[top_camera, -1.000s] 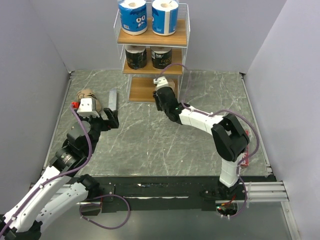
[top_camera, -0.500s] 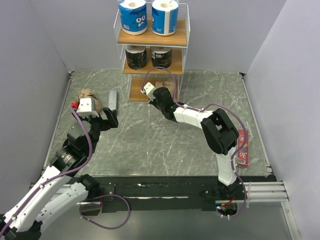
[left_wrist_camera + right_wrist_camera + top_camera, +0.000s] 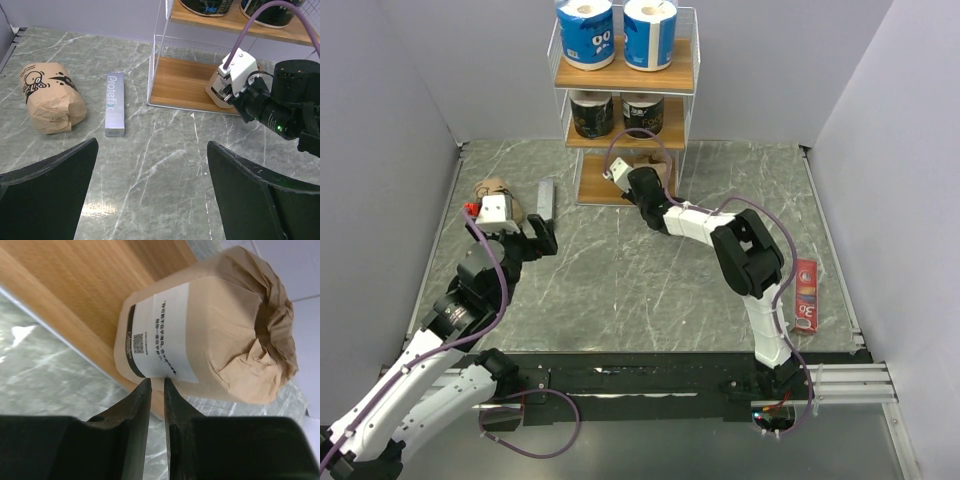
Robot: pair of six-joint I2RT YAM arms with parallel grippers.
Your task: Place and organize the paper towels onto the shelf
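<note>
- Treat this step as a nudge rather than a pick. Note the right claw [image 3: 156,385] in the right-wrist view, its fingers pressed together on nothing.
- Find its tips touching or just short of the tan kraft-paper wrapped roll [image 3: 200,335]; cannot tell which. Find that roll near the front edge of the lowest wooden board of the tall white-wire shelf [image 3: 624,78].
- Push on the labelled flank, low and through the middle, so the roll probably slides deeper instead of pivoting off the edge.
- Go slowly: expect the crumpled wrapper to give a little and drag on the wood.
- Leave free board beside it for the second tan kraft-paper roll [image 3: 50,97], lying at the left of the left-wrist view just beside the slim grey cardboard box [image 3: 114,105].
- See the left claw [image 3: 152,145] hanging over the surface with fingers wide apart, holding nothing.
- Count on a flat, smooth-looking grey marbled surface [image 3: 650,280], with a small red packet [image 3: 805,295] near its right edge in the overhead view.
- Mind the plain pale lilac walls [image 3: 380,100] closing in left, right and back.
- Find the shelf at the upper middle against the back wall.
- Regard its upper tiers as filled: two blue-and-white wrapped rolls [image 3: 586,30] [image 3: 650,30] on top, two black wrapped rolls [image 3: 591,113] [image 3: 642,113] beneath.
</note>
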